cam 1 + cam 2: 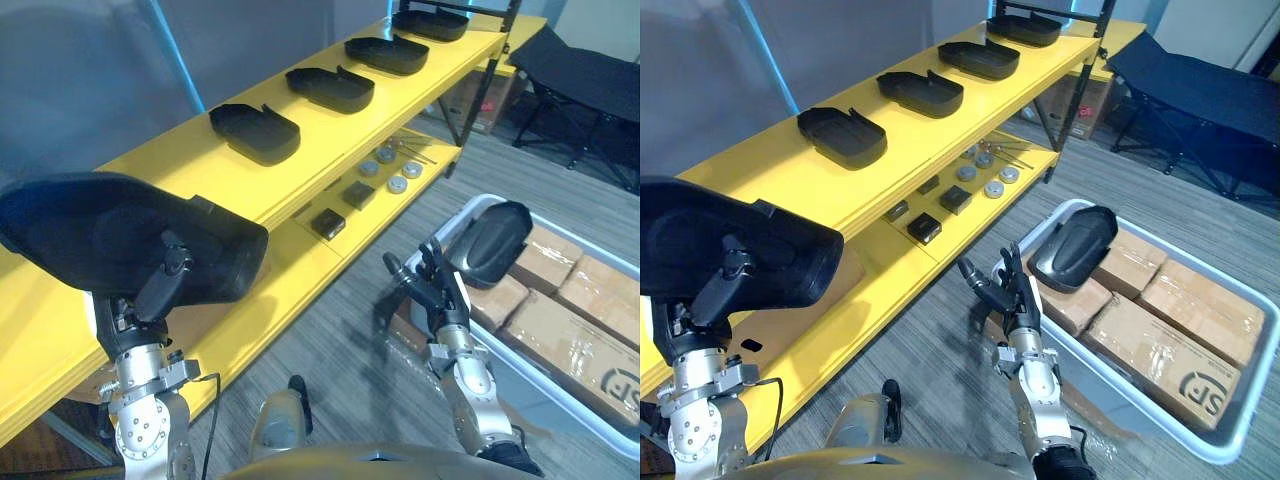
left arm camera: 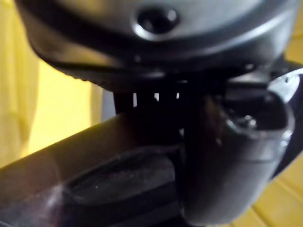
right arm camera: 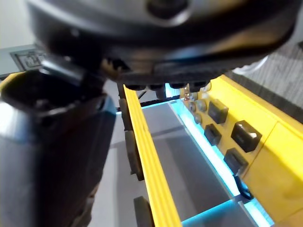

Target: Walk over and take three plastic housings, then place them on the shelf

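Observation:
My left hand is shut on a big black plastic housing, holding it over the near end of the yellow shelf top. In the left wrist view the thumb presses on this housing. Several more black housings lie in a row along the shelf top. My right hand is low by the near corner of a grey bin, fingers straight and spread. Another black housing leans on the boxes in the bin just behind that hand; I cannot tell whether they touch.
The lower yellow shelf carries small black blocks and metal discs. Cardboard boxes fill the bin. A black folding cot stands at the back right. Grey carpet runs between shelf and bin.

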